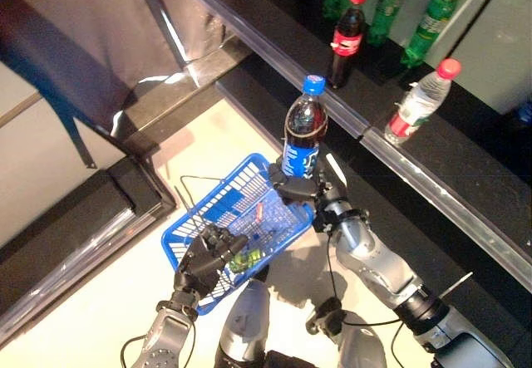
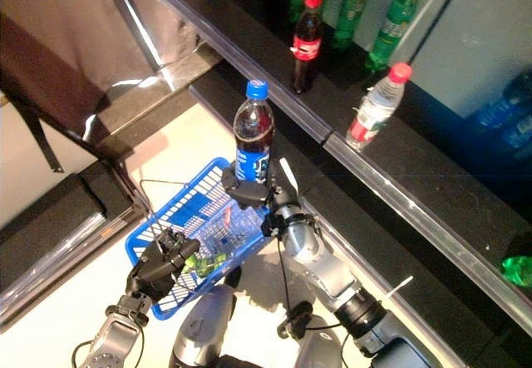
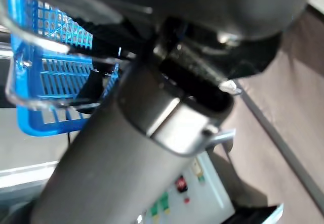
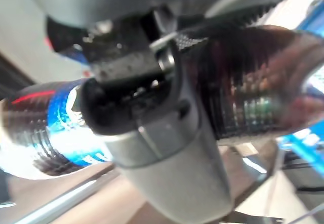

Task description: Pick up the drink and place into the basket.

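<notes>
My right hand (image 1: pixel 301 190) is shut on a dark cola bottle (image 1: pixel 304 127) with a blue cap and blue label. It holds the bottle upright by its lower part, just above the far right rim of the blue basket (image 1: pixel 218 211). The bottle also shows close up in the right wrist view (image 4: pixel 243 82). My left hand (image 1: pixel 204 260) is shut on the basket's thin wire handles and holds it up in front. A green drink (image 1: pixel 247 259) lies inside the basket. The basket also shows in the left wrist view (image 3: pixel 55 77).
A dark shelf ledge (image 1: pixel 274 48) runs from the back to the right. On it stand a red-capped cola bottle (image 1: pixel 347 37), green bottles (image 1: pixel 386 7) and a clear bottle with a red cap (image 1: pixel 420 102). A dark low platform (image 1: pixel 66 218) lies at the left.
</notes>
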You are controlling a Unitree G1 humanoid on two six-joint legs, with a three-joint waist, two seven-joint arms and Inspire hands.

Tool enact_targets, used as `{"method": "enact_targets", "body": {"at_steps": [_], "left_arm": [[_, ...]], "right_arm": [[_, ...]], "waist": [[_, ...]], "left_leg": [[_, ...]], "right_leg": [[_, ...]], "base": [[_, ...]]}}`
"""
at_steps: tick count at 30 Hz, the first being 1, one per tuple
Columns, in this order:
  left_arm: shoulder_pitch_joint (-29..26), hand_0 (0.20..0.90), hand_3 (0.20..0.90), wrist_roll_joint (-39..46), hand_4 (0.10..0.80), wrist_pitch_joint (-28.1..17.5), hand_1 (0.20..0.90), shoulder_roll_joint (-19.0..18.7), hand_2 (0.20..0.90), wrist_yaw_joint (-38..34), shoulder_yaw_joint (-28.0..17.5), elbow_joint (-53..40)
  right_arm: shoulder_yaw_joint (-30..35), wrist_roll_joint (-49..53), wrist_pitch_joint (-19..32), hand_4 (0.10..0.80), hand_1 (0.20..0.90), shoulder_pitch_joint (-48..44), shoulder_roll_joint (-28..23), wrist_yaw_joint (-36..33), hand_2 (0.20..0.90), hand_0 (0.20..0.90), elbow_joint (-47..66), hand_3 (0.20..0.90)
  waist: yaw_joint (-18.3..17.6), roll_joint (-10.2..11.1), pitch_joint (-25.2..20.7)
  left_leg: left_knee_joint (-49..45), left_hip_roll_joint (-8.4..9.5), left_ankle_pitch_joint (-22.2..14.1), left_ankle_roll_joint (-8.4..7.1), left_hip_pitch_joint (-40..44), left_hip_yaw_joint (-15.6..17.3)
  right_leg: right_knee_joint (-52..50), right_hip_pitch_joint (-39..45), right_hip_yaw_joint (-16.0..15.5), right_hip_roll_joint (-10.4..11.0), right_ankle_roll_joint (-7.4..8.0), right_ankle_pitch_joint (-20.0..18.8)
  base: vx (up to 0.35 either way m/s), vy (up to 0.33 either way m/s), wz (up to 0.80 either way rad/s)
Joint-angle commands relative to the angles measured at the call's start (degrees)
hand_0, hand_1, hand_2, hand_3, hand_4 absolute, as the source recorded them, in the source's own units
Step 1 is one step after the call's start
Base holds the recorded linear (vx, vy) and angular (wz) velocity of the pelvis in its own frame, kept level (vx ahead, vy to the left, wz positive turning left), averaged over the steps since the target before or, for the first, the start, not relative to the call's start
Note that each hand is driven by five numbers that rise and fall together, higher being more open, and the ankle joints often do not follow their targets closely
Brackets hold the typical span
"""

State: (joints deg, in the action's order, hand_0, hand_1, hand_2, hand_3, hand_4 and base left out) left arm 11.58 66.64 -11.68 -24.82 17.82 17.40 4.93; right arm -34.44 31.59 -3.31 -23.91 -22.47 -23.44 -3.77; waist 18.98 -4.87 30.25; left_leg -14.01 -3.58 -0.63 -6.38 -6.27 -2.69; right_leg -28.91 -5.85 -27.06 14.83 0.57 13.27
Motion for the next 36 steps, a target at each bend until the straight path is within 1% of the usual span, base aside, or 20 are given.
{"method": "enact_targets", "body": {"at_steps": [1, 3, 5, 6, 8, 11, 15, 17, 21, 22, 24, 26, 30, 31, 33, 34, 36], "left_arm": [[-5.59, 0.300, 0.200, -2.01, 0.100, -5.66, 0.300, -2.58, 0.300, 12.23, 0.12, -19.86], [-6.05, 0.300, 0.200, -2.25, 0.100, -5.27, 0.300, -2.69, 0.300, 12.51, 0.57, -20.45], [-7.16, 0.300, 0.200, -2.21, 0.100, -4.46, 0.300, -3.41, 0.300, 13.94, 0.98, -21.96], [-7.62, 0.300, 0.200, -2.00, 0.100, -4.16, 0.300, -3.73, 0.300, 14.36, 0.96, -22.54], [-8.03, 0.300, 0.200, -1.81, 0.100, -3.21, 0.300, -4.22, 0.300, 15.51, 0.46, -23.63], [-8.42, 0.300, 0.200, -1.37, 0.100, -2.35, 0.300, -4.55, 0.300, 17.17, -0.15, -24.31], [-8.90, 0.300, 0.200, -0.89, 0.100, -1.28, 0.300, -4.48, 0.300, 18.37, -0.56, -24.70], [-9.87, 0.300, 0.200, -0.95, 0.100, 0.85, 0.300, -4.04, 0.300, 19.76, -0.88, -25.41], [-10.60, 0.300, 0.200, -0.45, 0.100, 1.88, 0.300, -3.98, 0.300, 20.38, -1.58, -25.75], [-10.68, 0.300, 0.200, 0.02, 0.100, 2.21, 0.300, -3.96, 0.300, 20.90, -1.91, -25.83], [-10.84, 0.300, 0.200, 0.24, 0.100, 2.71, 0.300, -3.88, 0.300, 21.40, -2.32, -26.10], [-11.27, 0.300, 0.200, 0.16, 0.100, 3.16, 0.300, -4.09, 0.300, 21.41, -2.74, -26.46], [-11.84, 0.300, 0.200, 0.22, 0.100, 3.67, 0.300, -4.50, 0.300, 21.19, -3.03, -26.76], [-12.44, 0.300, 0.200, 0.00, 0.100, 4.32, 0.300, -4.45, 0.300, 20.90, -3.25, -26.92], [-13.01, 0.300, 0.200, 0.22, 0.100, 4.80, 0.300, -4.68, 0.300, 20.82, -3.50, -27.02], [-13.54, 0.300, 0.200, 0.37, 0.100, 5.48, 0.300, -4.73, 0.300, 20.75, -3.72, -27.19], [-14.09, 0.300, 0.200, 0.25, 0.100, 5.80, 0.300, -4.96, 0.300, 20.39, -3.53, -27.24]], "right_arm": [[-2.55, -1.67, 6.63, 0.100, 0.300, -10.27, 6.49, -0.50, 0.300, 0.300, 3.79, 0.200], [-2.99, -1.37, 6.67, 0.100, 0.300, -10.55, 7.17, -0.61, 0.300, 0.300, 2.15, 0.200], [-4.18, -2.05, 5.68, 0.100, 0.300, -11.44, 8.08, -0.38, 0.300, 0.300, -1.71, 0.200], [-4.80, -2.53, 5.19, 0.100, 0.300, -11.63, 8.39, -0.40, 0.300, 0.300, -3.10, 0.200], [-5.17, -2.35, 4.25, 0.100, 0.300, -11.92, 8.74, -0.28, 0.300, 0.300, -6.02, 0.200], [-5.29, -2.82, 4.15, 0.100, 0.300, -11.91, 9.53, -0.07, 0.300, 0.300, -9.33, 0.200], [-5.44, -4.38, 3.53, 0.100, 0.300, -12.04, 10.52, -0.04, 0.300, 0.300, -11.94, 0.200], [-5.93, -5.57, 1.99, 0.100, 0.300, -12.31, 11.76, 0.58, 0.300, 0.300, -16.78, 0.200], [-6.31, -5.11, 1.22, 0.100, 0.300, -12.41, 12.24, 1.30, 0.300, 0.300, -21.71, 0.200], [-6.56, -3.73, 0.19, 0.100, 0.300, -12.37, 12.31, 1.83, 0.300, 0.300, -23.78, 0.200], [-6.46, -0.60, -0.17, 0.100, 0.300, -11.80, 12.62, 2.73, 0.300, 0.300, -26.27, 0.200], [-5.91, 1.73, -0.03, 0.100, 0.300, -11.52, 13.19, 4.17, 0.300, 0.300, -29.41, 0.200], [-5.53, 6.00, -1.25, 0.100, 0.300, -11.26, 14.13, 6.90, 0.300, 0.300, -32.21, 0.200], [-5.27, 12.09, -3.09, 0.100, 0.300, -10.80, 15.37, 10.33, 0.300, 0.300, -34.32, 0.200], [-4.71, 16.21, -4.79, 0.100, 0.300, -10.81, 16.51, 13.76, 0.300, 0.300, -37.23, 0.200], [-4.70, 20.50, -7.77, 0.100, 0.300, -11.42, 17.58, 17.41, 0.300, 0.300, -39.72, 0.200], [-4.59, 26.56, -8.90, 0.100, 0.300, -11.32, 18.54, 20.08, 0.300, 0.300, -41.65, 0.200]], "waist": [[1.08, 0.07, -7.78], [1.37, 0.05, -7.72], [2.15, -0.15, -7.38], [2.62, -0.19, -7.01], [3.25, -0.35, -6.71], [3.86, -0.44, -6.33], [4.39, -0.53, -6.02], [5.25, -0.50, -5.49], [5.73, -0.51, -4.94], [5.97, -0.48, -4.66], [6.23, -0.37, -4.15], [6.48, -0.20, -3.64], [6.81, 0.01, -3.14], [7.13, 0.33, -2.74], [7.45, 0.66, -2.42], [7.92, 1.02, -2.14], [8.22, 1.47, -1.94]], "left_leg": [[-9.21, 4.74, 4.76, 1.72, -7.02, -1.20], [-9.39, 5.06, 4.59, 1.79, -7.26, -1.44], [-9.69, 5.61, 4.03, 2.04, -7.88, -1.85], [-10.38, 5.60, 2.45, 1.64, -7.61, -2.05], [-10.34, 6.05, 2.08, 1.68, -7.97, -2.54], [-10.26, 6.47, 1.68, 1.83, -8.38, -2.93], [-10.23, 6.88, 1.37, 1.95, -8.91, -3.34], [-9.97, 7.47, 0.60, 2.16, -9.61, -4.13], [-9.35, 7.85, 0.01, 2.41, -10.03, -4.54], [-8.89, 7.97, -0.37, 2.51, -10.08, -4.71], [-8.24, 8.10, -0.83, 2.71, -10.24, -4.94], [-7.57, 8.19, -0.83, 2.83, -10.43, -5.20], [-6.82, 8.19, -0.64, 2.88, -10.52, -5.64], [-6.28, 8.15, -0.49, 2.93, -10.48, -5.92], [-5.93, 8.13, -0.42, 3.00, -10.42, -6.11], [-5.17, 7.96, -0.21, 3.04, -10.27, -6.39], [-4.38, 7.81, -0.01, 3.13, -9.97, -6.62]], "right_leg": [[11.52, 9.07, -1.34, -3.55, -0.70, -6.73], [11.55, 9.09, -1.55, -3.46, -0.66, -6.85], [11.38, 8.73, -2.22, -3.08, -0.53, -7.08], [10.80, 8.94, -1.65, -3.10, -0.01, -6.01], [10.70, 8.83, -2.19, -2.94, 0.15, -6.15], [10.45, 8.50, -2.69, -2.70, 0.28, -6.22], [10.19, 8.07, -3.15, -2.46, 0.42, -6.27], [9.93, 7.32, -3.81, -2.15, 0.65, -6.49], [9.84, 6.62, -4.07, -1.93, 0.83, -6.71], [9.81, 6.32, -4.23, -1.82, 0.94, -6.80], [9.84, 5.86, -4.39, -1.78, 1.07, -6.93], [10.08, 5.50, -4.55, -1.87, 1.15, -7.01], [10.18, 5.07, -4.73, -1.96, 1.26, -7.08], [10.43, 4.99, -4.88, -2.07, 1.31, -7.16], [10.43, 4.81, -5.05, -2.14, 1.33, -7.15], [10.83, 4.71, -5.20, -2.34, 1.39, -7.31], [11.33, 4.79, -5.27, -2.59, 1.42, -7.47]], "base": [[0.023, -0.012, 0.19], [0.011, -0.006, 0.16], [-0.001, -0.019, 0.12], [0.017, -0.038, 0.08], [0.015, -0.019, 0.13], [-0.014, -0.009, 0.16], [-0.013, -0.008, 0.07], [-0.018, -0.022, 0.18], [-0.013, -0.005, 0.12], [-0.021, -0.008, 0.14], [-0.033, -0.019, 0.11], [-0.037, -0.028, 0.09], [-0.009, -0.021, 0.03], [0.005, -0.056, 0.04], [0.006, -0.062, 0.11], [0.001, -0.070, 0.14], [0.011, -0.062, 0.06]]}}
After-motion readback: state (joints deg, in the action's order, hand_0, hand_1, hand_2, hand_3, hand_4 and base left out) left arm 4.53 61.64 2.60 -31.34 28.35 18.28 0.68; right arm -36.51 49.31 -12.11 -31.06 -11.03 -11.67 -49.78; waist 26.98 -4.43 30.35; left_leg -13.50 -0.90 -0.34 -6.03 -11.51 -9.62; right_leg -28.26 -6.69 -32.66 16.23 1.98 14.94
